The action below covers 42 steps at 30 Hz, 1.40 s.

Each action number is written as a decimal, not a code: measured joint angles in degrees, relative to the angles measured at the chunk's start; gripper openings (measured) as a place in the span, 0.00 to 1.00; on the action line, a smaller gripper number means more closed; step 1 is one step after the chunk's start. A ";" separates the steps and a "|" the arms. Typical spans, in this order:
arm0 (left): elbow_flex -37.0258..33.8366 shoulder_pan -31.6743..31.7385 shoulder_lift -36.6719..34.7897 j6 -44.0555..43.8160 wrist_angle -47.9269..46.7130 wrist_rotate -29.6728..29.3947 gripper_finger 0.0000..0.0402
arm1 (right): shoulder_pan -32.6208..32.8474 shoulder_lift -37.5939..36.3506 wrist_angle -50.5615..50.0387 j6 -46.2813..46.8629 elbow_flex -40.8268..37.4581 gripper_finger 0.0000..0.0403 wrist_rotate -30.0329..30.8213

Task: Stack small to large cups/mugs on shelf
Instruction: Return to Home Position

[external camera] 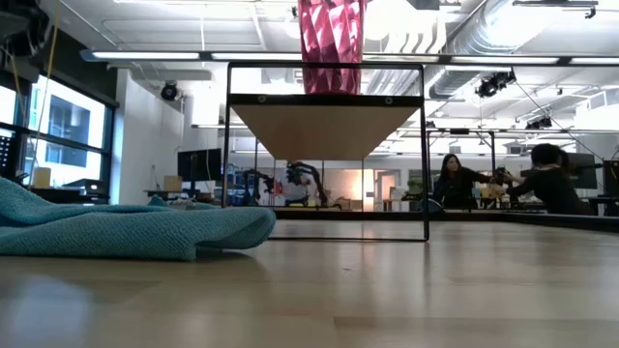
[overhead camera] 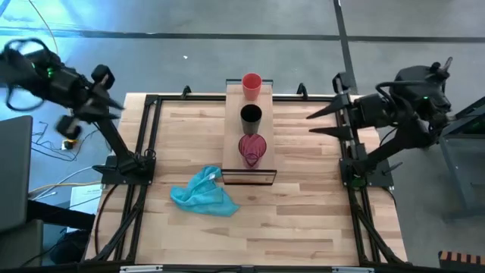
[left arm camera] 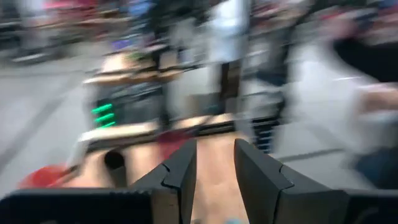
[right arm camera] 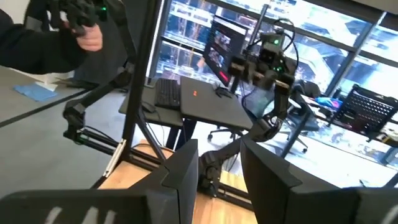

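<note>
Three cups stand in a row on the pale wooden shelf [overhead camera: 233, 129]. The orange-red cup [overhead camera: 251, 83] is at the far end and the black cup [overhead camera: 251, 117] in the middle. The see-through pinkish-red cup [overhead camera: 252, 149] [external camera: 331, 34] is near the black-framed end. My left gripper [overhead camera: 114, 102] [left arm camera: 214, 165] is open and raised beyond the table's far left corner. My right gripper [overhead camera: 311, 125] [right arm camera: 217, 168] is open above the table's right side, its fingers level and pointing at the shelf. Neither touches anything.
A light blue cloth [overhead camera: 203, 193] [external camera: 126, 227] lies crumpled on the slatted tabletop [overhead camera: 303, 205], left of the shelf's near end. The black shelf frame [external camera: 230, 145] lifts the plank off the table. People sit far behind the table [external camera: 542, 184]. A person's sleeve [right arm camera: 37, 37] shows in the right wrist view.
</note>
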 joint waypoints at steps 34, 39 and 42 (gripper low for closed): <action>-43.02 0.05 -34.04 24.14 47.21 38.87 0.24 | -3.39 2.23 2.39 -0.25 -0.02 0.28 -7.89; -57.68 0.00 -44.67 24.26 60.36 25.82 0.24 | -3.39 2.23 2.37 -0.25 -0.02 0.28 -8.08; -62.71 -0.07 -46.71 24.60 64.23 21.42 0.24 | -3.39 2.32 2.40 -0.03 -0.02 0.28 -8.08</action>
